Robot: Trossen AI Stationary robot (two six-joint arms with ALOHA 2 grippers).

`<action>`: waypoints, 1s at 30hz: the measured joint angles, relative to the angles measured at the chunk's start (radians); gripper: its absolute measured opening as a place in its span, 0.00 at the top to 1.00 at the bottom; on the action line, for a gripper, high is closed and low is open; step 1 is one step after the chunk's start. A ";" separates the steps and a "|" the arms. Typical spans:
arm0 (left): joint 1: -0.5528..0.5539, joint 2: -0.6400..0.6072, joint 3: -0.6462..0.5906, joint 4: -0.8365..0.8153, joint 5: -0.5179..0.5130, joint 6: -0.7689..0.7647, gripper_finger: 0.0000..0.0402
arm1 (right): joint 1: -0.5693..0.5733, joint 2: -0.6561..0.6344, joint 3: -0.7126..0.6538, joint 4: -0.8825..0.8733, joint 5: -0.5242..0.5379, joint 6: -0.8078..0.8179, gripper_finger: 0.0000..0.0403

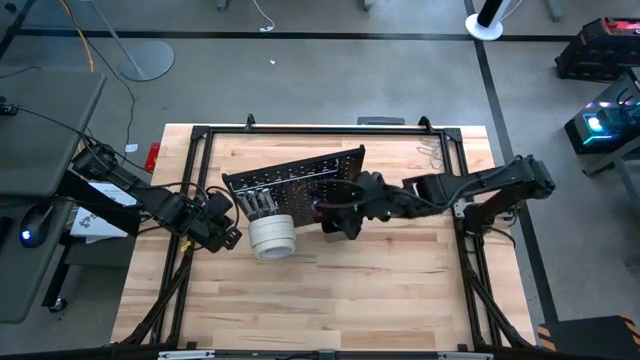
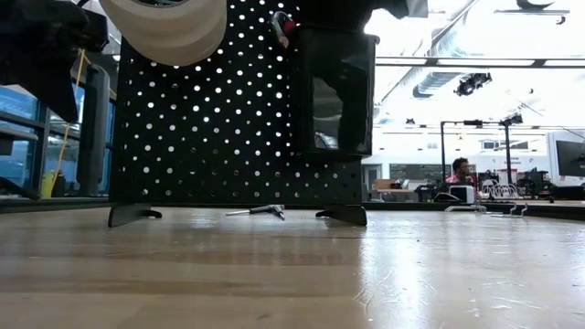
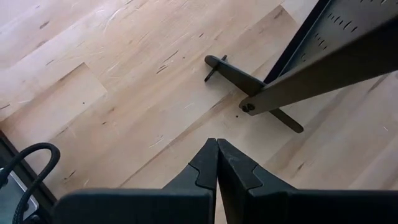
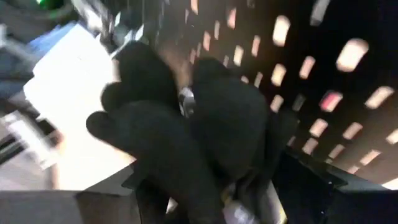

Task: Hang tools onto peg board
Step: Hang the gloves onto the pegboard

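The black peg board stands upright mid-table on two feet. A white tape roll hangs on its near face, high up, beside several silver rods. A black bin sits on the same face. My left gripper is shut and empty, just left of the roll, above bare wood. My right gripper is at the near face by the bin, with a black glove-like bundle filling its wrist view against the holes. My right gripper has the black glove-like bundle where its fingers stand, but the bundle itself covers them, so the part held cannot be told. The bundle is clear of the table, close against the peg board's near face, with a small metal clip showing on it.
A small silver wrench lies on the table behind the board. Loose wire hooks lie at the far right. A black frame rims the table. The near half of the wood top lies bare.
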 joint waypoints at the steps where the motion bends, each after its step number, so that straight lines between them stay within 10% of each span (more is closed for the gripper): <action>1: 0.000 0.000 0.000 0.000 0.000 0.000 1.00 | -0.018 -0.001 0.000 -0.016 -0.069 0.029 0.40; 7: 0.000 0.000 0.000 0.000 -0.002 0.000 1.00 | -0.083 -0.001 0.000 -0.052 -0.318 0.139 0.40; 19: 0.000 0.000 0.000 -0.004 -0.004 0.008 1.00 | -0.130 -0.085 0.000 -0.285 -0.317 0.178 0.40; 30: 0.000 0.000 0.000 -0.009 -0.006 0.008 1.00 | -0.135 -0.138 0.000 -0.135 -0.322 -0.012 0.40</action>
